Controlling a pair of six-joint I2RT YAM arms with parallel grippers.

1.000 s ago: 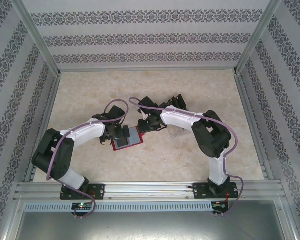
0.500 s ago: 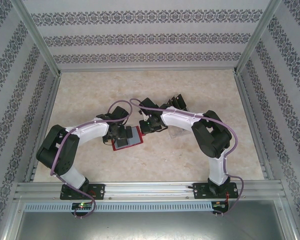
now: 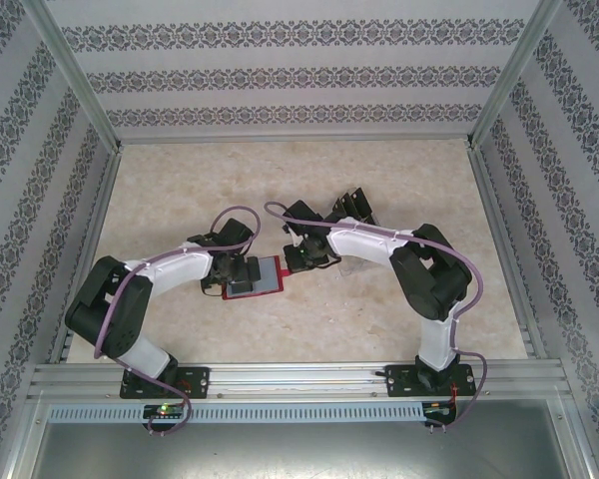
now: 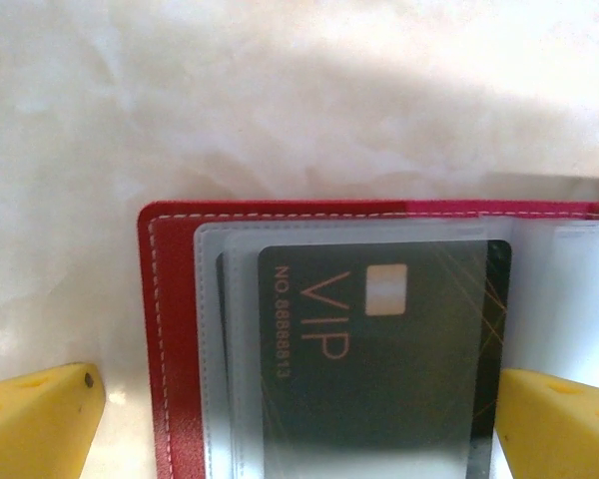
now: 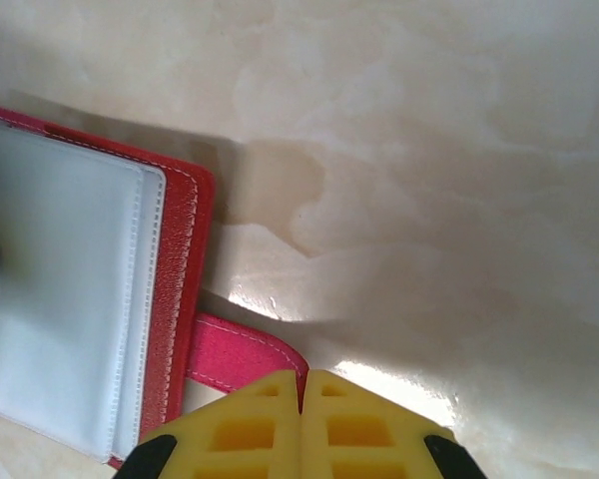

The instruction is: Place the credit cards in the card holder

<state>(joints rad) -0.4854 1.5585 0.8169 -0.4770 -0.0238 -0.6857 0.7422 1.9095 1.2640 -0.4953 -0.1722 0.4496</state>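
Card holder (image 3: 265, 277) lies open and flat near the middle of the desk (image 3: 379, 319), red cover down, its clear sleeves facing up. Both arms fold in toward it from either side. The left arm rises from its base at the near edge, bends at the elbow out on the left, and sends its forearm rightward so the left hand (image 3: 238, 271) hangs over the card holder's left half. The right arm mirrors it, with the elbow out on the right and the forearm stretched left, so the right hand (image 3: 298, 261) sits just beside the right edge of the open cover.

From the left wrist camera, the left hand (image 4: 299, 429) is spread wide and grips nothing. One yellow finger is over the bare desk outside the stitched red border (image 4: 175, 329), and the other is over the sleeves. Between them a black credit card (image 4: 379, 359) marked VIP sits tucked in the top clear sleeve, square to the cover.

From the right wrist camera, the right hand (image 5: 301, 419) is clenched, its two yellow fingers pressed flush together. They point down at the end of the red strap (image 5: 242, 357) that sticks out from the cover's edge (image 5: 180, 299). The strap's tip runs under the fingertips, and I cannot tell whether it is pinned there.
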